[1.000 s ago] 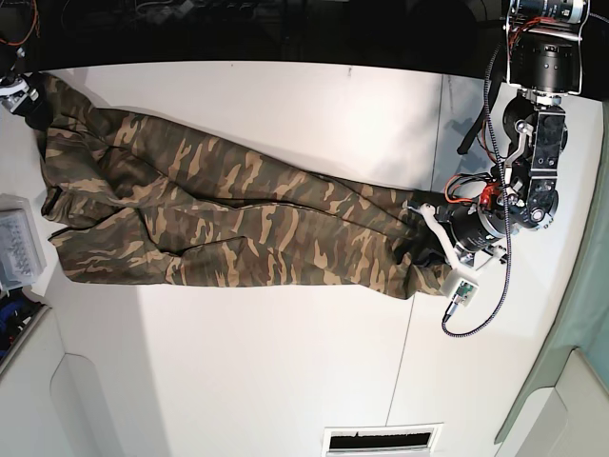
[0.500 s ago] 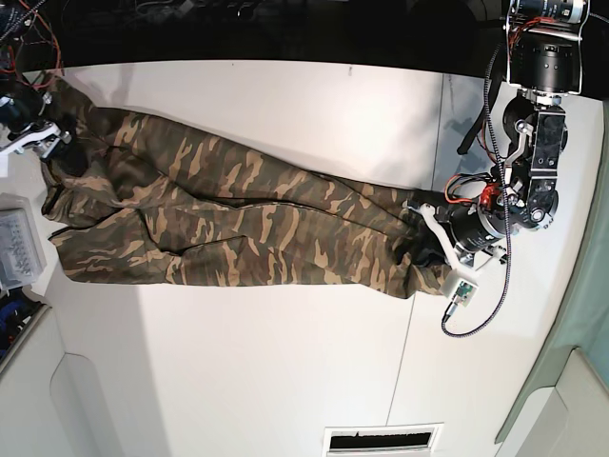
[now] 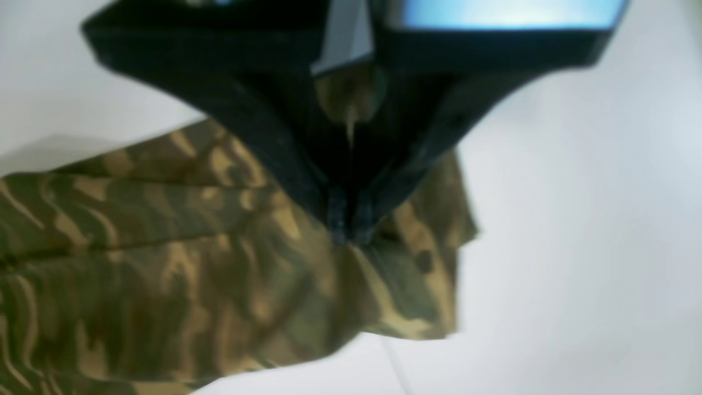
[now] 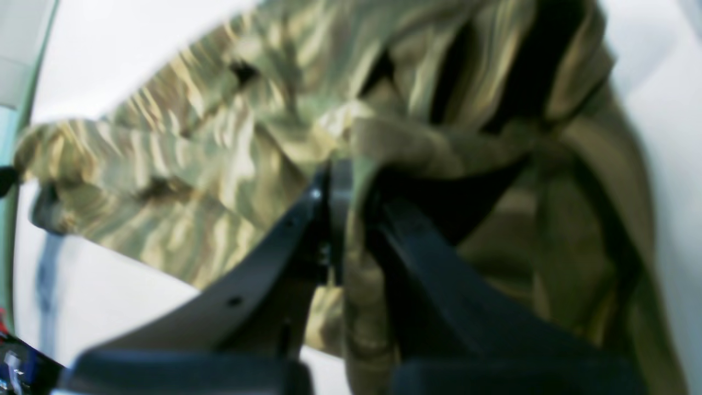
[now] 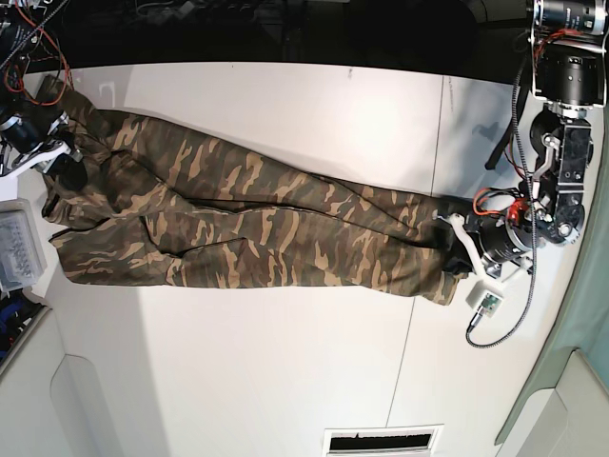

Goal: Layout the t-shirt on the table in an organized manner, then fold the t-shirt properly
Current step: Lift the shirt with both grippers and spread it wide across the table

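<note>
Cloth fills both wrist views, so start there. In the left wrist view the left gripper (image 3: 348, 230) has its dark jaws closed to a point, pinching an edge of the t-shirt (image 3: 219, 263) close to one corner; a fold of camouflage fabric shows between the jaws higher up. In the right wrist view the right gripper (image 4: 351, 219) is likewise clamped on a bunched ridge of the shirt, with cloth squeezed up between its fingers.

Farther out, the base view shows the t-shirt (image 5: 247, 224) stretched long and narrow across the table (image 5: 285, 371), the left gripper (image 5: 457, 243) at one end and the right gripper (image 5: 57, 157) at the other.

Judging by its creases and sag, the garment is light, limp and slack, with no stiffness to hold a shape. It will likely drape and bunch wherever unsupported. Corners, hem or shoulder seams look like the best places to grip for spreading it flat.
</note>
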Controlling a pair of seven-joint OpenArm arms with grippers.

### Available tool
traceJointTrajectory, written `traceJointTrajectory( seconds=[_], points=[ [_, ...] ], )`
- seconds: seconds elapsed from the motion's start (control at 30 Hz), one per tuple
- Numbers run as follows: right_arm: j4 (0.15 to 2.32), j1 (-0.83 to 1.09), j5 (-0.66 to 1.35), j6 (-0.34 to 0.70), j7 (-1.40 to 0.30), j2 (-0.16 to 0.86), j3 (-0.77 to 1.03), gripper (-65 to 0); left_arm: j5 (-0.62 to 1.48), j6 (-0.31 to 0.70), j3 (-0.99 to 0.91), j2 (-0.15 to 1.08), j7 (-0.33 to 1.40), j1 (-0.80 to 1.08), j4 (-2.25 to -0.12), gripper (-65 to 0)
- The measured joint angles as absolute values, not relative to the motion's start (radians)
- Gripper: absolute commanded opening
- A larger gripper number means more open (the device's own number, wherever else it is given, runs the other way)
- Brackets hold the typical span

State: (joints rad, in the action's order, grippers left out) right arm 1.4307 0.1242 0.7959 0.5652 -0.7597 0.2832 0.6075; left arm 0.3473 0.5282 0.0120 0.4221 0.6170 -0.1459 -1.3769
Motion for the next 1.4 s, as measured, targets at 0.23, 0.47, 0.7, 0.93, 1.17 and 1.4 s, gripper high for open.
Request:
traceJointTrajectory(
  seconds=[0.23,0.47,0.7,0.93,1.17,1.4],
  points=[
    [1.644,0.235,0.890,0.573,-0.855,0.293,0.669,-65.0,0.455,0.568,0.014,0.654,0.651,0.027,-1.750,-65.0],
    [1.845,0.471,0.913,0.582,-0.862,0.292,0.692,-65.0,0.492,0.483,-0.027,0.801,0.699,0.240,-1.940,-65.0],
    [1.880,0.663,0.947,0.586,-0.861,0.294,0.737,-65.0,0.535,0.554,-0.242,0.801,0.753,0.471,-2.029,-65.0],
    [1.881,0.735,0.953,0.588,-0.858,0.294,0.737,-65.0,0.543,0.572,-0.344,0.801,0.757,0.651,-2.030,-65.0],
    [1.881,0.715,0.942,0.583,-0.842,0.294,0.737,-29.2,0.537,0.560,-0.344,0.764,0.789,0.670,-2.028,-44.2],
    [1.880,0.639,0.894,0.576,-0.799,0.294,0.738,-29.2,0.540,0.519,-0.344,0.715,0.724,0.665,-2.028,-43.7]
  ],
)
